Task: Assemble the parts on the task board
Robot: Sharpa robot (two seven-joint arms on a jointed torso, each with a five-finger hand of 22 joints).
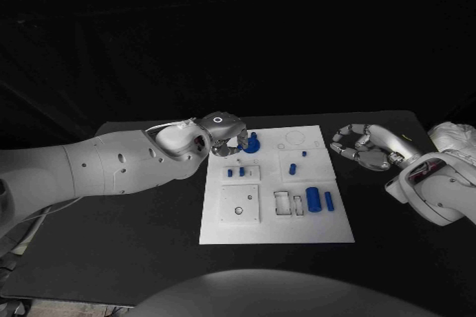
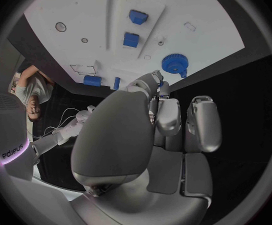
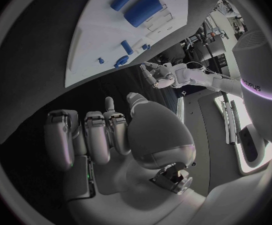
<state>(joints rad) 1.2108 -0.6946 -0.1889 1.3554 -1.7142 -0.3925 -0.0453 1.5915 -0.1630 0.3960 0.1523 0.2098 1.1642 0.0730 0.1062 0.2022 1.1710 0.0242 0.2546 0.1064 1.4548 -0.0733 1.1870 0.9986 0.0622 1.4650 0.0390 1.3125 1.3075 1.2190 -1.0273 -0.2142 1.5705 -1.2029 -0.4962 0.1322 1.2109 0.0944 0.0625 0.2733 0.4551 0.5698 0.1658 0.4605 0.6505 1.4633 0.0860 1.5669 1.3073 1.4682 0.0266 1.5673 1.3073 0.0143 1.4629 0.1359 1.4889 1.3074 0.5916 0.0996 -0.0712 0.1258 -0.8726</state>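
Head view: the white task board [image 1: 276,224] is seen mid-table. The left hand [image 1: 224,133] is held at its 11 o'clock corner, fingers apart, just beside the blue gear [image 1: 252,144], nothing gripped. The right hand [image 1: 363,146] is kept at 3 o'clock off the board, fingers loosely curled, empty. Blue cylinders [image 1: 314,199] are laid at 4 o'clock.

Dim surroundings, bright board, fisheye-warped edges

Left robot hand [image 1: 224,133] crowds the blue gear [image 1: 252,144]; board's [image 1: 276,234] near edge lies open.
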